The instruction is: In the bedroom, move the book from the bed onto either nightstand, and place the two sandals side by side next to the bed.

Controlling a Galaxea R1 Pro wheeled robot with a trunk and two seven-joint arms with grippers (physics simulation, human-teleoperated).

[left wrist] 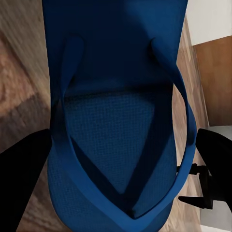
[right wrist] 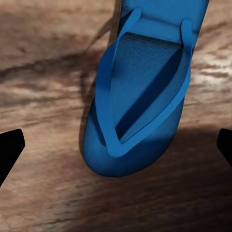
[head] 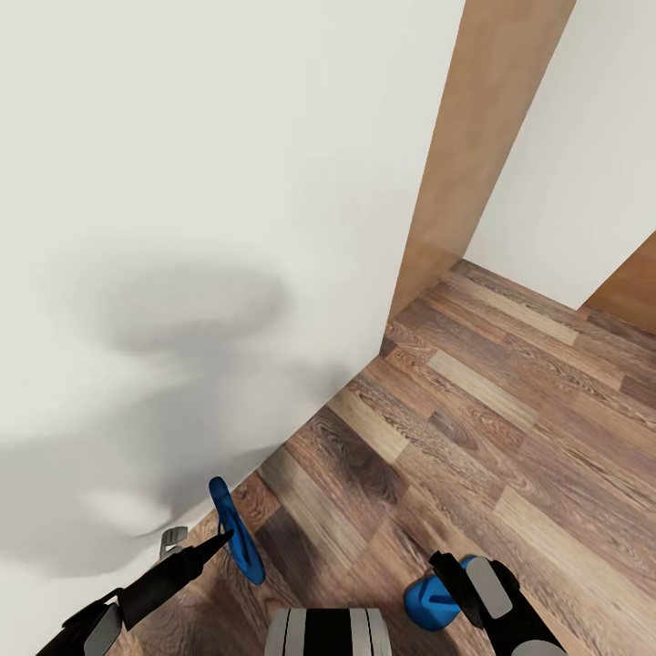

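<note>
The bed, the book and the nightstand cannot be seen here, and both arms are cut off by the bottom edge of the head view. Closest in, the left gripper [head: 196, 556] holds one blue sandal [head: 235, 530] on its edge, just beside the white wall [head: 182, 228], with the sandal's heel end pointing up. In the left wrist view that sandal [left wrist: 116, 140] is so near that its heel end runs out of the picture, and the dark fingers [left wrist: 19, 179] sit on both sides of it, one against its strap side. On the other side, away from the wall, the right gripper [head: 460, 579] has the second sandal [head: 433, 601], and the arm hides most of it. In the right wrist view the second sandal [right wrist: 140, 92] shows sole down over the wood floor [right wrist: 43, 72], and the black fingertips [right wrist: 9, 147] are wide apart at the picture's edges, so one cannot tell if they grip it. Farther off, the plank floor [head: 510, 410] runs past the wall's corner to a brown wood panel [head: 474, 155] and another white wall behind.
</note>
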